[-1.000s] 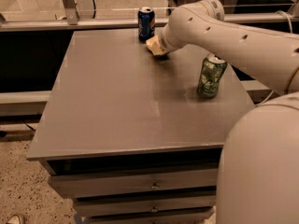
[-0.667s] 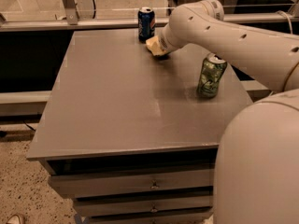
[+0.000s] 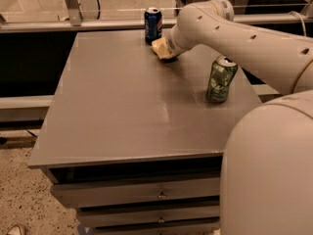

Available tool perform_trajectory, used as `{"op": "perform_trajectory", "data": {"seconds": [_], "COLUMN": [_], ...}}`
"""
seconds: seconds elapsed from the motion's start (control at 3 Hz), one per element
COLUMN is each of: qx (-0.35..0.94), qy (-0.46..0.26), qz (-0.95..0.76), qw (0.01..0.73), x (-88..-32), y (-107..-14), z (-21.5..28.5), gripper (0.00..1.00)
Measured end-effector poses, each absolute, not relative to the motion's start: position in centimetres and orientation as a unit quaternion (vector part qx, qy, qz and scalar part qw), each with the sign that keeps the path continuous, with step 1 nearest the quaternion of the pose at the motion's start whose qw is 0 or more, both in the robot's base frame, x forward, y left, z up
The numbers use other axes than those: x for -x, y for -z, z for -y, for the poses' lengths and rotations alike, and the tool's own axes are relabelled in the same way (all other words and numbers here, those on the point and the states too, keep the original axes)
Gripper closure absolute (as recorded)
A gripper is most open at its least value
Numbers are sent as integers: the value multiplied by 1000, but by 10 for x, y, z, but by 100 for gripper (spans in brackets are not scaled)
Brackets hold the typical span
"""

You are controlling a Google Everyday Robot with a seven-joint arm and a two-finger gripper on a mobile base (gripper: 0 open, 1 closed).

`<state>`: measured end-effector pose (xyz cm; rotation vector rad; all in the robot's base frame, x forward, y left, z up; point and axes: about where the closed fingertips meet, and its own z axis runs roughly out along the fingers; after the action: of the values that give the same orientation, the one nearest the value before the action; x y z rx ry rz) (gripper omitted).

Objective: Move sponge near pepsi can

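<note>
The pepsi can (image 3: 153, 25), dark blue with a silver top, stands upright at the far edge of the grey table (image 3: 122, 106). A dark sponge (image 3: 159, 48) lies low over the table just right of and in front of the can, a small gap apart from it. My gripper (image 3: 168, 52) is at the end of the white arm (image 3: 230, 31), which reaches in from the right. It is right at the sponge and its pale yellow fingers show in front of the wrist. Whether it grips the sponge does not show.
A green can (image 3: 221, 79) with a light pattern stands upright near the table's right edge, under the arm. Drawers (image 3: 146, 195) sit below the table's front edge. A rail and a glass partition (image 3: 98, 13) run behind the table. My white body (image 3: 269, 180) fills the lower right.
</note>
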<state>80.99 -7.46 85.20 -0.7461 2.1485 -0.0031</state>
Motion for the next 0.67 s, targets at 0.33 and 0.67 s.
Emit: {"op": "perform_trajectory", "data": {"seconds": [0.33,0.67], "qx": [299,298], "qy": [-2,-1], "qz": [-857,-854], "qw": [419,427], "x": [-812,-812], "y": [-850,-857], "z": [72,74], "gripper": [12,0]}}
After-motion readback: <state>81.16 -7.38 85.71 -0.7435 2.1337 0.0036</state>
